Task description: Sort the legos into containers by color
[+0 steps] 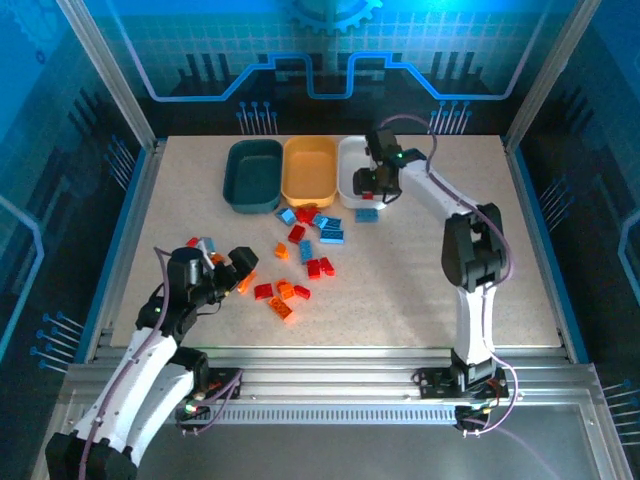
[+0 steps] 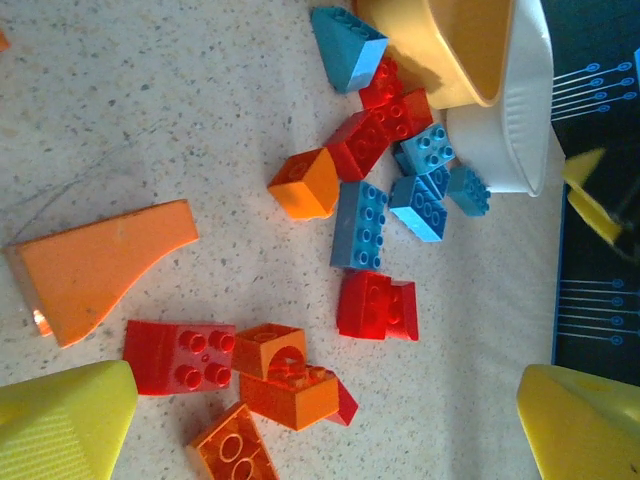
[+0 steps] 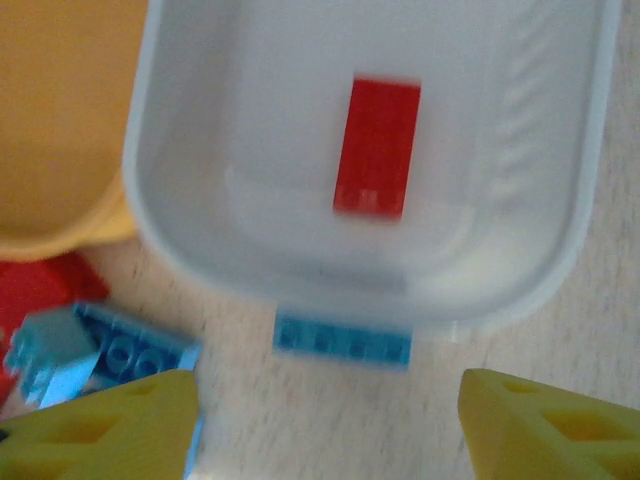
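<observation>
Red, orange and light blue legos [image 1: 300, 255] lie scattered mid-table in front of three containers: a dark teal tub [image 1: 254, 175], a yellow-orange tub [image 1: 309, 170] and a white tub [image 1: 349, 160]. My right gripper [image 1: 375, 190] hangs over the white tub's near end, open [image 3: 330, 420] with nothing between its fingers. A red brick [image 3: 377, 146] shows inside the white tub [image 3: 180, 250]. A blue brick [image 3: 342, 338] lies just outside its rim. My left gripper [image 1: 232, 270] is open [image 2: 325, 430] low over the table, left of the pile, with orange bricks [image 2: 290, 380] just ahead of it.
A flat orange wedge piece [image 2: 100, 265] lies left of the bricks. A red brick [image 2: 180, 355], another red brick [image 2: 375, 305] and a blue brick [image 2: 360, 225] sit ahead of the left gripper. Blue bricks [image 1: 367, 214] rest near the white tub.
</observation>
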